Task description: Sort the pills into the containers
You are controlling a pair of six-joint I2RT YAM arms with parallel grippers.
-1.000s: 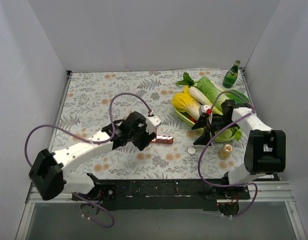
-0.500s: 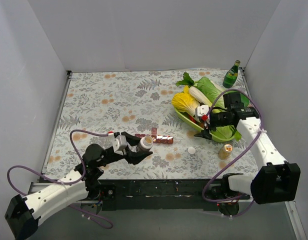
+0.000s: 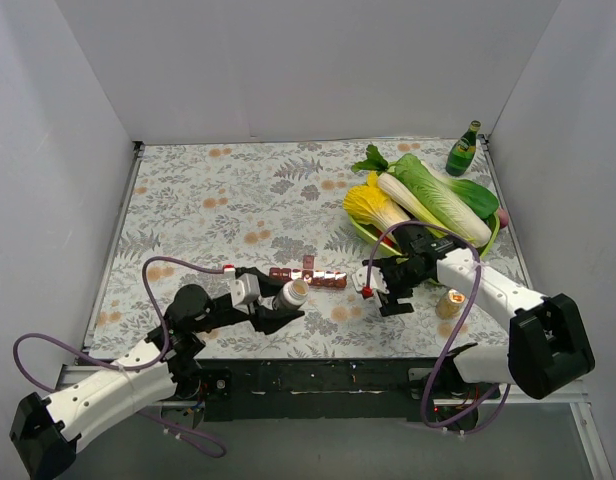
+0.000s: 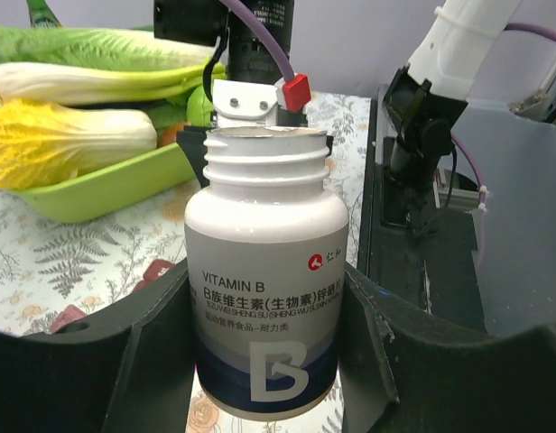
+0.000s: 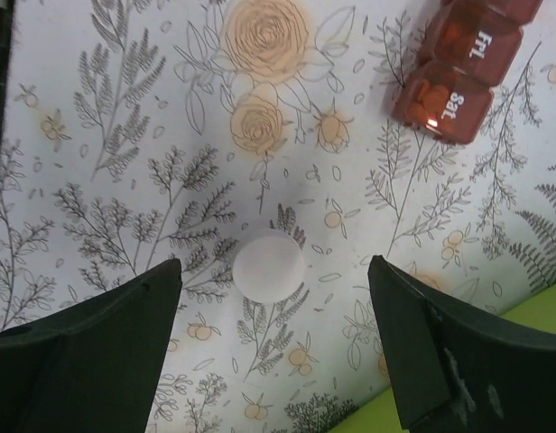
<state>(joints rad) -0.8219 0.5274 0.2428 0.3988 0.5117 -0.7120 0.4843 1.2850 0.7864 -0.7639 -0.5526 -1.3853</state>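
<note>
Floral table [image 3: 208, 200]. Open white plastic vitamin bottle [image 4: 264, 271] pinched in left pincer [image 3: 278, 305], right pincer [image 5: 273, 271] spread. Hold bottle upright, lower right pincer to take white disc.

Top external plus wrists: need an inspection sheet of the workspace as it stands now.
Surface: floral cloth, flat.
Job's things: pill organizer lies mid-table, its Fri and Sat lids shut; Vitamin B bottle is uncapped; white disc, likely its cap, lies on the cloth.
Clutter: green tray of cabbages; green glass bottle; tan-lidded jar.
Grippers: left gripper is shut on the bottle; right gripper is open over the disc.
Cables: purple cables loop off both arms, no snag seen.
Surroundings: white walls; black rail.
</note>
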